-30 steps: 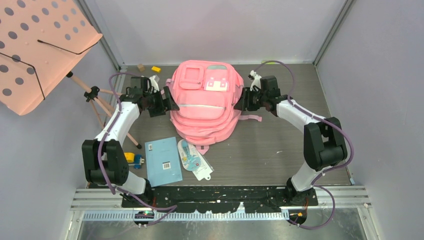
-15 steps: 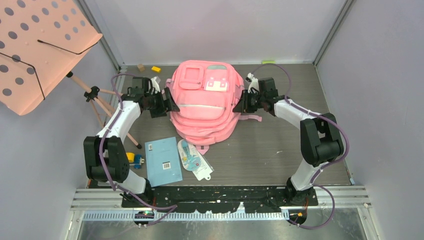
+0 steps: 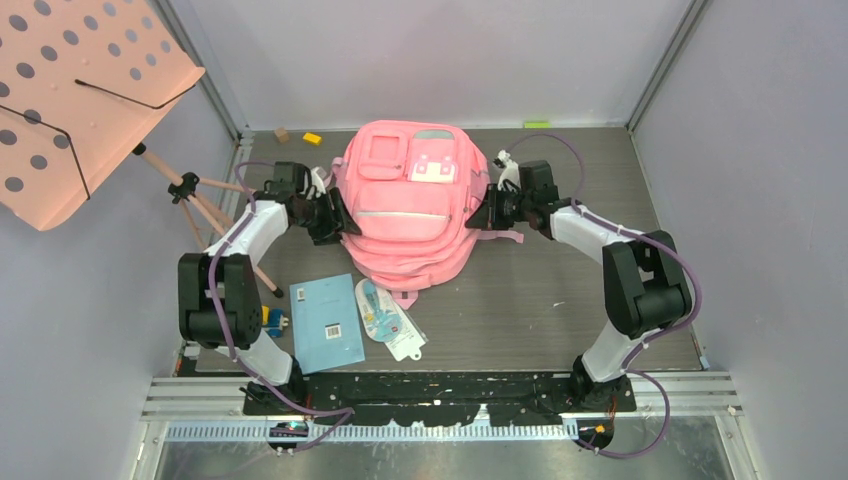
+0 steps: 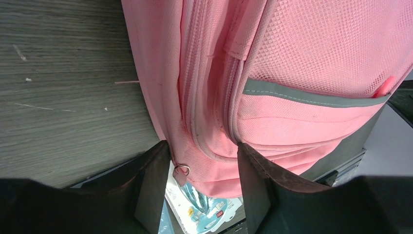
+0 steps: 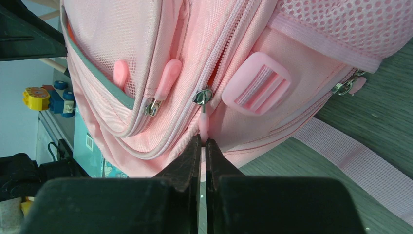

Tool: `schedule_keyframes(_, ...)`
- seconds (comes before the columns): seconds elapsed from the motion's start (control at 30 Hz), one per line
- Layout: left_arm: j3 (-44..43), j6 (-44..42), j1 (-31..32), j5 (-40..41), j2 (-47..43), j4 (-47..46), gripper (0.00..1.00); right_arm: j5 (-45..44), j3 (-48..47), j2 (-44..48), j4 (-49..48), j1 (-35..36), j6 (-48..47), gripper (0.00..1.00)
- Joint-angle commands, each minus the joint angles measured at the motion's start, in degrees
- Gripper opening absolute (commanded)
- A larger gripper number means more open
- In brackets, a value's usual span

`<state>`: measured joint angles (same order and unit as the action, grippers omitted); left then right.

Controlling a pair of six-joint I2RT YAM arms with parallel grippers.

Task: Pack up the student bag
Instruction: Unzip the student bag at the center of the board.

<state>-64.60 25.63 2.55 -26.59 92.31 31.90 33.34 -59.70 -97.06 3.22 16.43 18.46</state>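
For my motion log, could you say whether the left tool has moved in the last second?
Yes: the left tool shifted slightly nearward, away from the yellow block.

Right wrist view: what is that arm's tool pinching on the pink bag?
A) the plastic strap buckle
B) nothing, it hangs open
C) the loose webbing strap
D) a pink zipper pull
D: the right tool is closed on the pink zipper pull of the student bag, while the buckle beside it sits untouched.
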Motion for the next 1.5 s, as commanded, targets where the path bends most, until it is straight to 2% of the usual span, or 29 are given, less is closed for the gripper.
schedule_keyframes(0.0,0.24,1.09,-0.26,-1.37,-0.11,-1.84,0.50,-0.45,1.79,4.95,-4.66,0.14,2.94,0.01)
schedule_keyframes(0.1,0.43,1.13,-0.26,-1.01,-0.01,-2.15,0.40,-2.72,0.44,5.70,-2.02,0.02,2.13,0.01)
schedule_keyframes(0.23,0.01,1.48,-0.26,-2.28,0.77,-2.19,0.15,-3.41,-1.42,6.13,0.99,0.00,1.54,0.01)
schedule_keyframes(0.33,0.25,1.83,-0.26,-2.17,0.43,-2.68,0.00,-3.79,-1.04,6.97,1.83,0.12,4.35,0.01)
schedule_keyframes(0.53,1.02,2.43,-0.26,-1.17,-1.04,-3.65,0.00,-6.84,3.84,9.97,1.63,4.14,6.11,0.01)
schedule_keyframes(0.8,1.30,2.89,-0.27,-0.53,-2.23,-4.10,0.00,-11.79,4.84,12.18,6.88,9.76,6.21,0.01)
schedule_keyframes(1.13,1.58,3.02,-0.32,1.00,-3.81,-4.48,0.00,-27.78,1.35,13.04,23.55,19.27,2.20,0.01)
schedule_keyframes(1.27,1.48,3.24,-0.39,0.80,-3.74,-4.74,0.00,-28.25,-0.77,13.62,27.58,21.79,0.07,0.01)
schedule_keyframes(1.47,1.64,3.46,-0.35,0.62,-3.97,-4.99,0.00,-26.18,-2.69,13.55,27.33,24.71,0.19,0.01)
